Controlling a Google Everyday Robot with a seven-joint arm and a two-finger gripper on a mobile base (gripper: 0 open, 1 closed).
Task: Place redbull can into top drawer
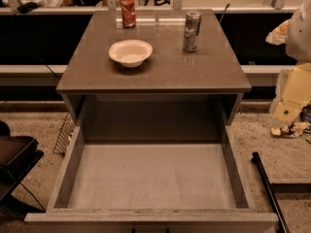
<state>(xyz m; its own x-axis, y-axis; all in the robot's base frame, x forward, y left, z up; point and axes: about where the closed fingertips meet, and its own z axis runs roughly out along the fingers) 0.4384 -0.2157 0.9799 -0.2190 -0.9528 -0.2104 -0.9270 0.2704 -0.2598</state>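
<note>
The redbull can [192, 31] stands upright on the cabinet top [165, 72], at the back right. It is tall, slim and silver-grey with dark markings. The top drawer [150, 216] is pulled wide open below the cabinet top, and its pale-grey floor [150, 176] is bare. My right gripper is open at the right edge of this view, away from the can, so nothing holds the can.
A white bowl [130, 52] sits on the cabinet top left of centre. A shorter red-orange soda can [128, 11] stands at the back left. A black rod [268, 191] lies on the floor at right, with pale clutter [294, 89] behind it. A dark object [14, 161] is at left.
</note>
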